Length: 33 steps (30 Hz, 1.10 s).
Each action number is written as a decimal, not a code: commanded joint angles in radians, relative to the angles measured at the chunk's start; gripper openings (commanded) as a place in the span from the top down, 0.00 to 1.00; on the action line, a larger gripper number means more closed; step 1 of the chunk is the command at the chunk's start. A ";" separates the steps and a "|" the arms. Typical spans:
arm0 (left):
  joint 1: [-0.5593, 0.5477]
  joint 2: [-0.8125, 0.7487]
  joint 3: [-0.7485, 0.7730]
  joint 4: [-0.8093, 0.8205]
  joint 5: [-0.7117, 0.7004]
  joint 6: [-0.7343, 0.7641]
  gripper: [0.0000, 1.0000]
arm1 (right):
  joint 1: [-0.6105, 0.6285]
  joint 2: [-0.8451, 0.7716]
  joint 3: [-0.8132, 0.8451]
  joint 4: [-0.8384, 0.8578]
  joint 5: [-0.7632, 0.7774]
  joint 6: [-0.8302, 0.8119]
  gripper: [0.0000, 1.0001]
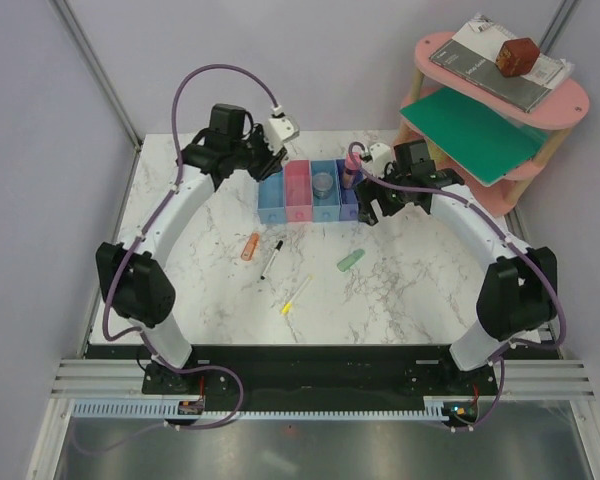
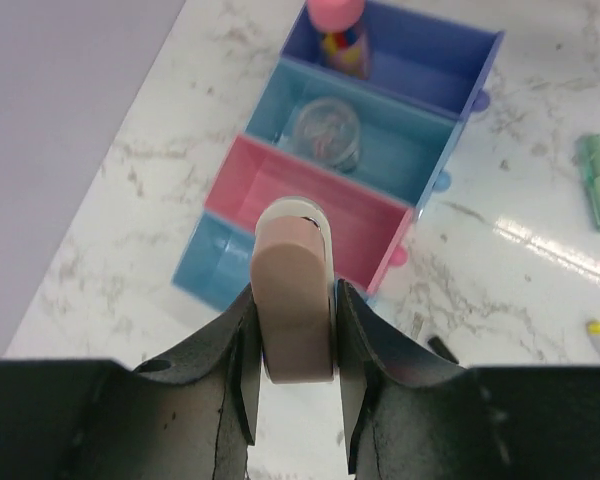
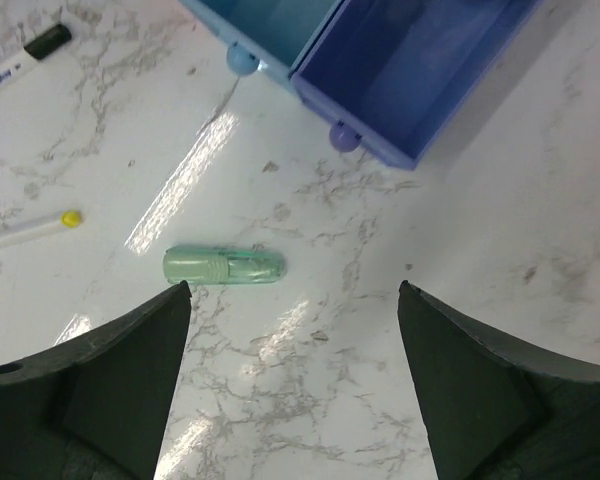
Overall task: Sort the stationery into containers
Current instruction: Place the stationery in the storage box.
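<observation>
The left gripper [image 2: 295,300] squeezes a pink eraser [image 2: 294,285]. The eraser's long side runs along the fingers, round end pointing out over the bins [image 2: 392,245]. The right gripper [image 3: 295,288] is wide open and holds nothing. Below it, a green eraser [image 3: 223,266] lies flat on the table [image 3: 500,250].

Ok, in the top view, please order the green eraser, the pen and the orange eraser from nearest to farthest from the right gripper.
1. Green eraser, on the near side of the right gripper.
2. Pen, mid-table, further left.
3. Orange eraser, leftmost.
</observation>
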 commanded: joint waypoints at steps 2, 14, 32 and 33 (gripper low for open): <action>-0.098 0.205 0.172 -0.011 0.061 0.051 0.98 | 0.009 0.100 -0.057 -0.057 -0.155 0.033 0.11; -0.186 0.465 0.347 -0.020 0.041 0.067 0.98 | 0.030 0.183 -0.098 -0.123 -0.247 0.085 0.14; -0.218 0.589 0.401 0.007 0.044 0.048 0.98 | 0.062 0.261 -0.121 -0.063 -0.265 0.110 0.16; -0.218 0.597 0.401 0.010 0.040 0.054 0.98 | 0.061 0.257 -0.126 -0.060 -0.264 0.110 0.16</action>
